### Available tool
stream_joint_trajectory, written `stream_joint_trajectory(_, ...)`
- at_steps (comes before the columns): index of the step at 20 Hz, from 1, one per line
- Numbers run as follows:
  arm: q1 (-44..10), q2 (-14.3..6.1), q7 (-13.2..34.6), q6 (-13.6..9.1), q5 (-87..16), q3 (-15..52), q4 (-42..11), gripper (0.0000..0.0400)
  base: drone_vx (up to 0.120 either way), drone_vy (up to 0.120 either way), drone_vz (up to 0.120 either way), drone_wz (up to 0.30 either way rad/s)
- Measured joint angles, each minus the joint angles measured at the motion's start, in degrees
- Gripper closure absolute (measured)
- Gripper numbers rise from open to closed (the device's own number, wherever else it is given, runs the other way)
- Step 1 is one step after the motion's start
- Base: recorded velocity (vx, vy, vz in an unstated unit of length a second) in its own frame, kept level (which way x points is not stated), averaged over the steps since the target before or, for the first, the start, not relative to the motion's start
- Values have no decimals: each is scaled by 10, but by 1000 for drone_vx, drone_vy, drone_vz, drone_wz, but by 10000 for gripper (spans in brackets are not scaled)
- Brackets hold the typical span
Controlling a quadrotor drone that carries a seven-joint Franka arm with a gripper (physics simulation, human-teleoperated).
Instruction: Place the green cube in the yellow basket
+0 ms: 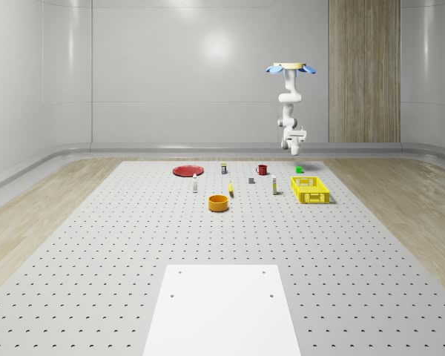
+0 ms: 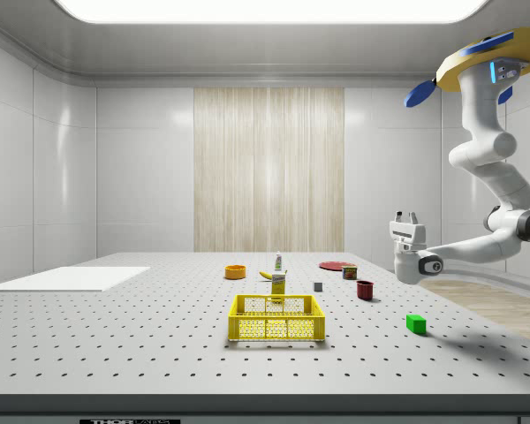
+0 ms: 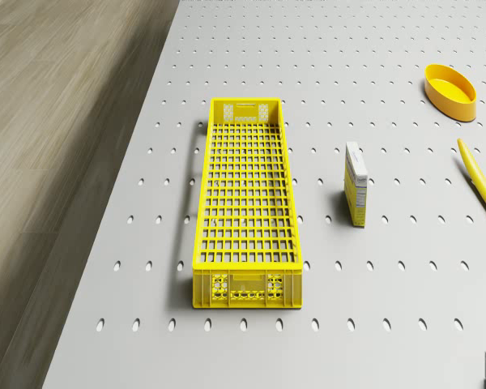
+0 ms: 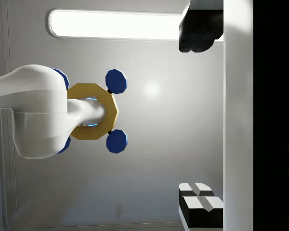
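Hovering high in the air, drone (image 1: pixel 290 68) above the far part of the bench (image 1: pixel 96 245), close to where perforated top meets wooden floor. Arm hanging below in a bend, hand (image 2: pixel 405 215) lifted off the surface and turned fingers-up toward the ceiling. Spread wide, fingers (image 4: pixel 200 36) apart with nothing between them.

Resting on the bench, green cube (image 2: pixel 415 323) below the hand and slightly toward the side view's right. Just beyond the far short end of the yellow basket (image 1: pixel 311 197) in the whole-scene view, not touching it. Bare bench all round the cube, far edge of the top near behind it.

Long and narrow, basket lying with mesh floor open to view along its length. Standing beside one long wall, small box (image 3: pixel 356 185) with a printed label too small to read. On the bench's front edge in the side view, a strip of lettering, not legible.

Further along: banana (image 3: pixel 482 182), orange bowl (image 1: pixel 219 202), red mug (image 2: pixel 365 290), little grey block (image 1: pixel 251 180), can (image 1: pixel 224 168), small bottle (image 1: pixel 195 183), red plate (image 1: pixel 187 170). All well apart from the cube.

Wide bare stretch of bench toward the near side, a white panel (image 1: pixel 222 311) lying flat at its near edge.
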Motion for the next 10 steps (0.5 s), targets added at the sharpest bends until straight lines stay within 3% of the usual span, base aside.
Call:
stream_joint_trajectory(6,-7,-2,4,3,-33,23,-3,0,0,0,-7,0)
stream_joint_trajectory(10,-18,-5,11,6,-83,59,-10,0,0,0,-90,0)
